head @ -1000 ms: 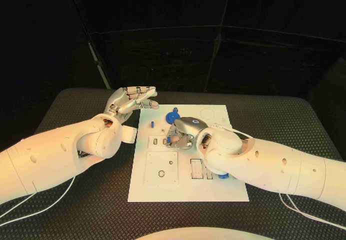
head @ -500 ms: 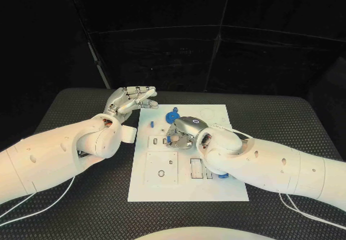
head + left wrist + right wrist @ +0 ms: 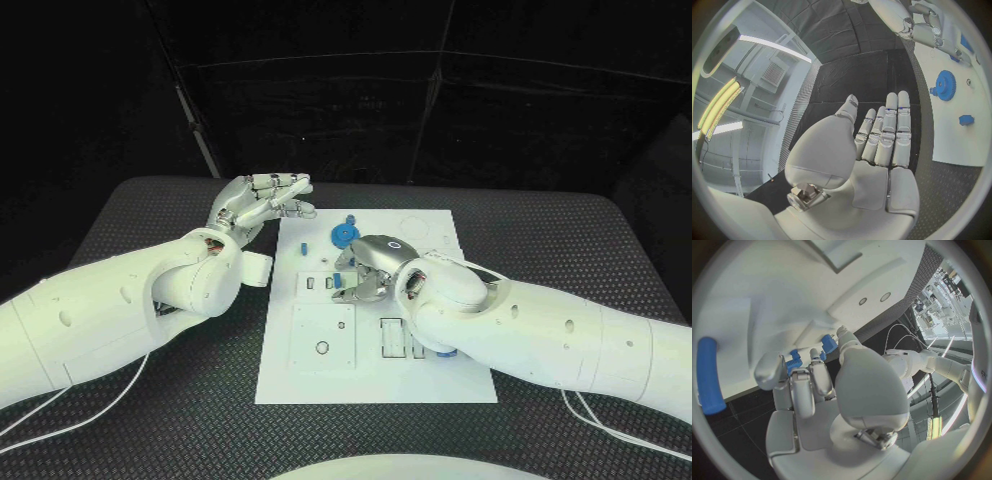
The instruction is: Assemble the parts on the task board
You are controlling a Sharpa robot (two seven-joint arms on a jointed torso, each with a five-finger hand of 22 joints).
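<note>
At about the same place on the task board (image 3: 433, 385) as a moment ago, the right hand (image 3: 369, 270) has its fingers open around a small blue part (image 3: 794, 361) mid-frame, while the empty left hand (image 3: 260, 205), fingers extended, hovers upper left.

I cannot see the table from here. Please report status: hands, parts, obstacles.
Left hand open, raised beside white task board. Right hand down on board, fingers at small blue part; not gripped. Blue gear lies apart.

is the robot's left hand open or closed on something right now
Open. In the left wrist view the left hand has its fingers straight and holds nothing; in the head view it hovers beside the task board.
</note>
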